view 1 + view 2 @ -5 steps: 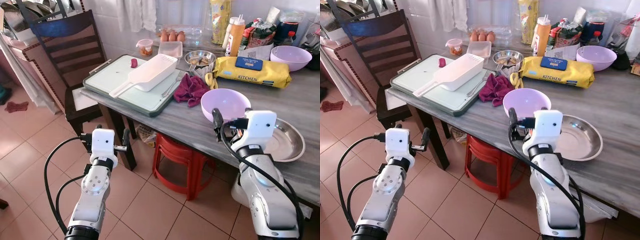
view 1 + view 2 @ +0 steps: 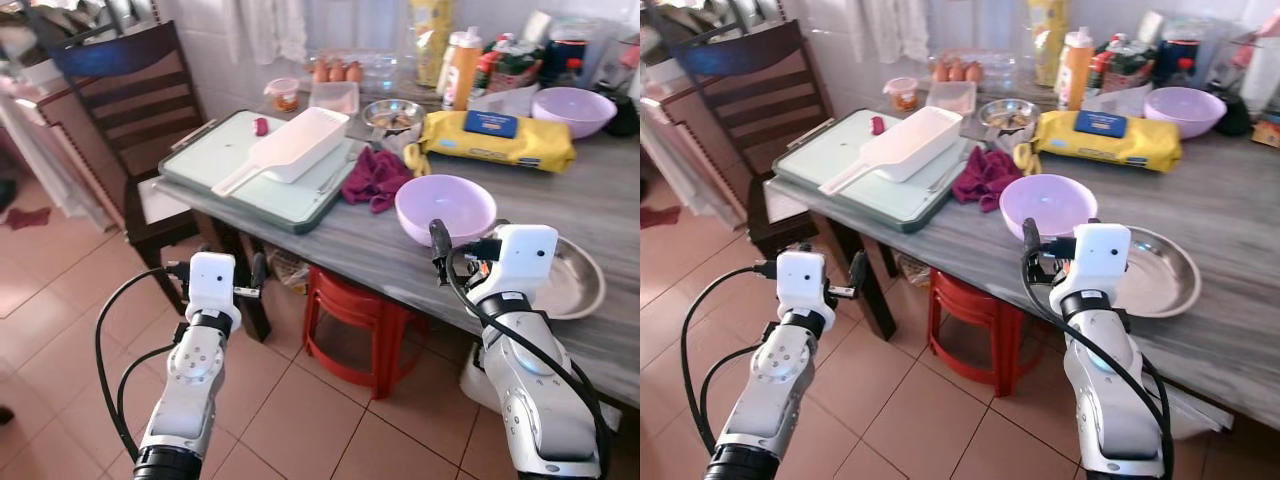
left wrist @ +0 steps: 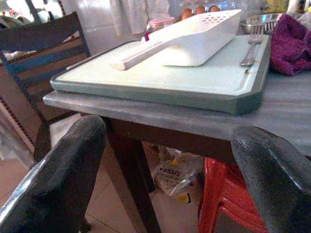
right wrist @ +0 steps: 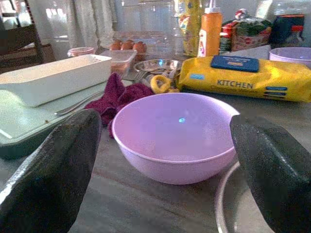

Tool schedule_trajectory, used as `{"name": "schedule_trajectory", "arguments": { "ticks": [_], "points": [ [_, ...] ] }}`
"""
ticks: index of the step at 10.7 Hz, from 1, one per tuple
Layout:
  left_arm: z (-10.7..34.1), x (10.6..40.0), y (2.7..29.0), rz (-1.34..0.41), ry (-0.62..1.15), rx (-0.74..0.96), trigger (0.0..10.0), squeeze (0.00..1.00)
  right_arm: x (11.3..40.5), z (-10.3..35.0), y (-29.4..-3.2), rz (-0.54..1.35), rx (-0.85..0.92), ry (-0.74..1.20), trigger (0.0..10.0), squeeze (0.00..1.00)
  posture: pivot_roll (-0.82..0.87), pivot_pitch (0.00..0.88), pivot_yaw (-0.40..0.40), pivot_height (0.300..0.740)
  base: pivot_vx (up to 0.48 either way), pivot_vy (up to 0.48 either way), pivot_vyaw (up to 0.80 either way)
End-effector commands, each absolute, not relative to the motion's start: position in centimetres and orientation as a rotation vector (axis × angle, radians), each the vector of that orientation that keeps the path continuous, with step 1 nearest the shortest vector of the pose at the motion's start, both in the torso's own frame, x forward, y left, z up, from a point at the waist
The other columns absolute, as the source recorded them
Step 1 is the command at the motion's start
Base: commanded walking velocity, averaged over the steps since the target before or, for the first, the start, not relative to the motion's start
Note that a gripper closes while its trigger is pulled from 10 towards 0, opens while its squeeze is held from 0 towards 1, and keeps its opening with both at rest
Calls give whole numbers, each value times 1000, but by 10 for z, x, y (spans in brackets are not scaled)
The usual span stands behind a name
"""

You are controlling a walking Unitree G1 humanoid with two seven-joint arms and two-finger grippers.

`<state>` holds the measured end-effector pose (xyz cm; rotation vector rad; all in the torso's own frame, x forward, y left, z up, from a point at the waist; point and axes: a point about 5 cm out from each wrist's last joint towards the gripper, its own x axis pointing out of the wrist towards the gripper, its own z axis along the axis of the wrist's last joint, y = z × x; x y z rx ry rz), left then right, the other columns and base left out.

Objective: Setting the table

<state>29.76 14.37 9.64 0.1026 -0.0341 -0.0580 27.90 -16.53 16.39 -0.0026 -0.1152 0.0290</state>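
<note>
The right gripper (image 4: 165,160) is held wide, empty, before the near bowl (image 4: 176,134), which is taken as the landmark. The rim should be approached level and straddled squarely. The left gripper (image 3: 167,160) is spread wide, empty, well left of it just off the table's near edge.

Counted: one tray (image 2: 240,165) left of it, two bowls, one steel plate (image 2: 575,285) touching it.

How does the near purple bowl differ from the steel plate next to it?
The purple bowl is matte plastic-looking, deep and round-sided; the steel plate is shiny metal, wide and shallow. The bowl sits farther in on the grey table, while the plate lies nearer the table's front edge, partly behind the right gripper. Seen along the right wrist, the bowl is centred between the open fingers and the plate is off to one side. Both stand upright and look empty.
</note>
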Motion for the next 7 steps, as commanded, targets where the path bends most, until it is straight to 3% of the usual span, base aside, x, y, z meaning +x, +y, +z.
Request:
{"name": "schedule_trajectory", "arguments": {
  "ticks": [1, 5, 7],
  "points": [
    [98, 298, 145, -65, -33, 109, 10000, 0, 279, 160, -161, 46, 1, -101, 10000, 0, -150, 34, 91, 740, 0, 0, 0],
    [100, 300, 143, -65, -34, 105, 10000, 0, 280, 160, -163, 41, 1, -98, 10000, 0, -152, 35, 89, 740, 0, 0, 0],
    [100, 301, 142, -61, -35, 99, 10000, 0, 280, 160, -165, 33, 7, -95, 10000, 0, -157, 35, 88, 740, -268, 0, 0]
  ]
}}
